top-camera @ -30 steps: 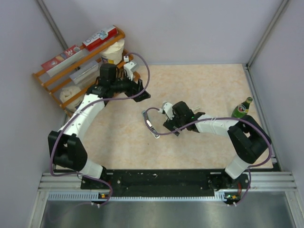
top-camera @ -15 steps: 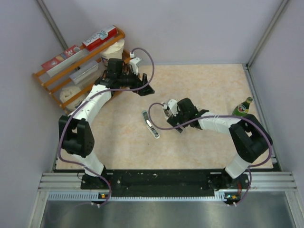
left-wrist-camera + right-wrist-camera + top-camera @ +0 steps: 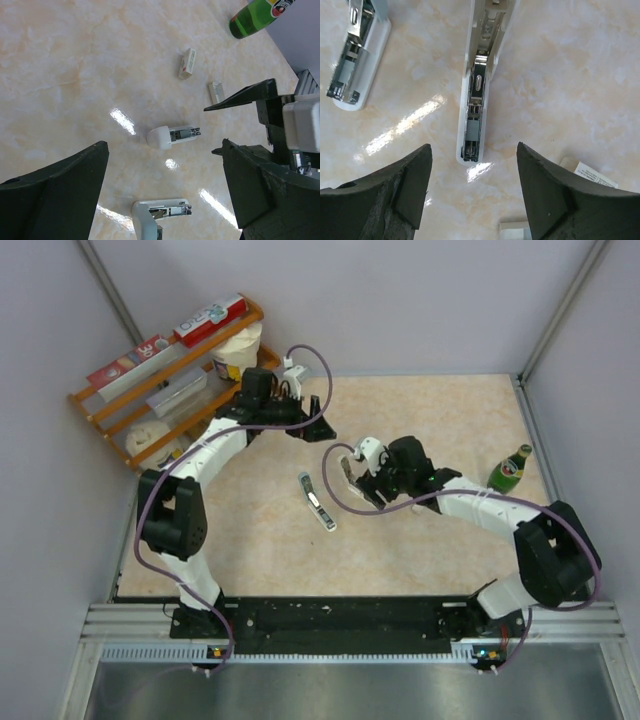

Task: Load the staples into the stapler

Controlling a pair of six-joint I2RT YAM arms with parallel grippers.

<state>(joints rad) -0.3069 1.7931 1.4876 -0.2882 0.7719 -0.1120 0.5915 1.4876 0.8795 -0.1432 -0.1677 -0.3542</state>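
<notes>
Loading has not begun, by my reading. The staples (image 3: 187, 63), a small whitish packet with a red mark, lie loose on the table (image 3: 440, 420), in no claw and in no stapler. The left gripper (image 3: 318, 426) is spread wide and empty, hanging over the table's far side. The right gripper (image 3: 473, 148) is likewise released, empty, and poised over the opened stapler (image 3: 477, 95), whose metal channel lies bare. What remains is picking up the staples, seating them in that channel, and closing it.

The left wrist view places the packet toward 1 o'clock, near the green bottle (image 3: 252, 17), and the top view cannot resolve it. The right wrist view shows the channel, with a second stapler (image 3: 359, 65) at 10 o'clock. Only the top view shows the wooden shelf (image 3: 160, 380).
</notes>
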